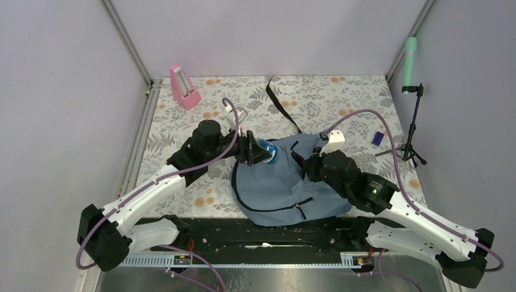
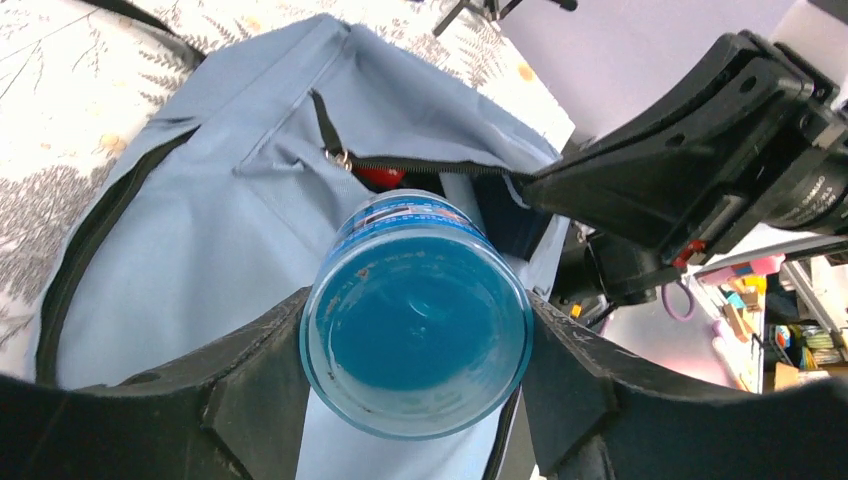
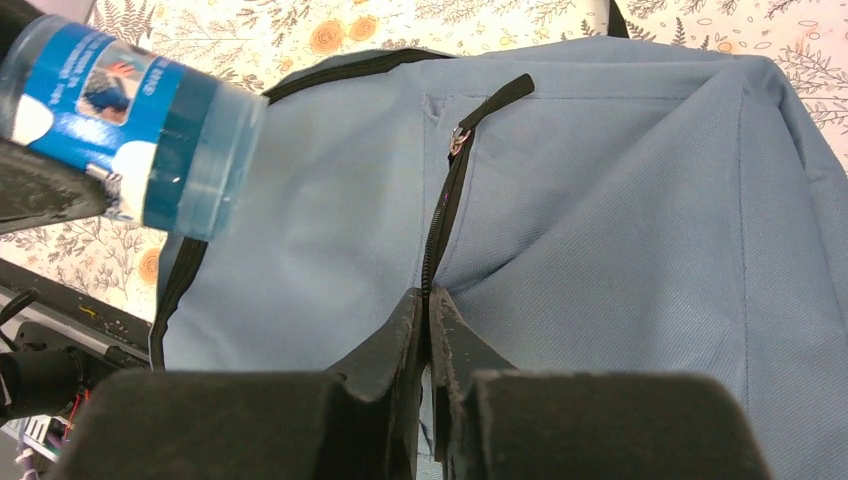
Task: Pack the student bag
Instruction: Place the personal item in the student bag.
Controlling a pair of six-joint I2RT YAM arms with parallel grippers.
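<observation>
The student bag (image 1: 277,191) is laid flat at the middle of the near edge of the surface (image 1: 182,121). A blue bottle (image 3: 130,120) is clamped in the left claw (image 2: 418,340) above the bag's left side. Bag fabric beside a zipper (image 3: 445,200) is pinched by the right claw (image 3: 430,320), its fingers pressed nearly together.

The student bag (image 1: 277,185) is coloured grey-blue with black zippers. The bottle (image 2: 415,315) is tinted clear blue. The tabletop (image 1: 170,121) is patterned with grey ferns and orange flowers.
</observation>
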